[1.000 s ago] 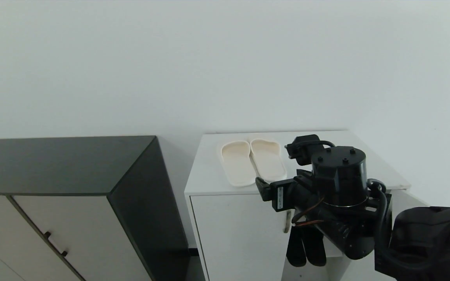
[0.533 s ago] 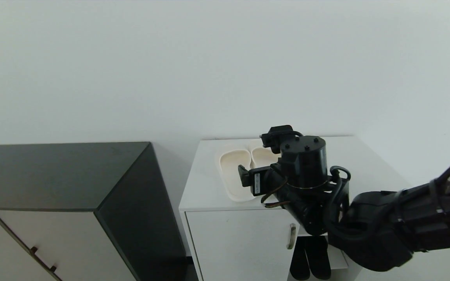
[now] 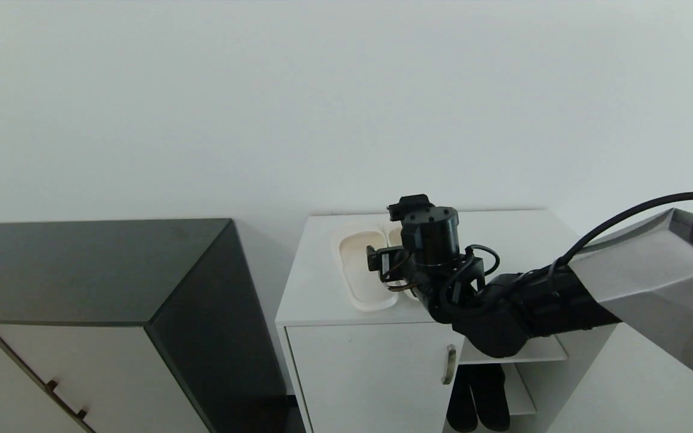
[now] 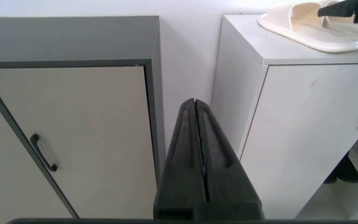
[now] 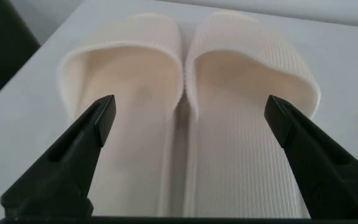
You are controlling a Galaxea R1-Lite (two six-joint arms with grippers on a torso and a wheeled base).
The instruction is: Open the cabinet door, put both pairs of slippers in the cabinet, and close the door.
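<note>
Right fingers (image 5: pixel 73 168): spread wide, and there's nothing pinched between them, so my right gripper (image 5: pixel 190 106) is empty
Between the right tips: the cream slippers (image 5: pixel 229 68), both of them, lying side by side and touching along their inner edges
How I straddle them: one finger sits over the outer edge of each slipper; I can't tell if the tips touch them or hover just above
Slipper direction: the strapped fronts lie past my tips and the open heel ends run back under my wrist
Under the slippers: the flat top of the white cabinet (image 3: pixel 316 282), with the pair toward its left half
Below that top: a closed white door panel (image 3: pixel 370 373) with a pale handle (image 3: pixel 449 364) at its edge
Beside the handle: an open compartment with a shelf (image 3: pixel 533 352), and the black slippers (image 3: pixel 479 403) already inside under that shelf
Left fingers (image 4: pixel 185 162): pressed flat together, holding nothing, so my left gripper (image 4: pixel 194 106) is closed and bare
Past the left tips: the narrow gap of wall between the two cabinets
To the left of those fingers: the dark cabinet (image 4: pixel 67 37), its pale door carrying a dark handle (image 4: pixel 44 152)
To their right: the white cabinet's side and front, with the cream pair high above on its top, well apart from the left tips
</note>
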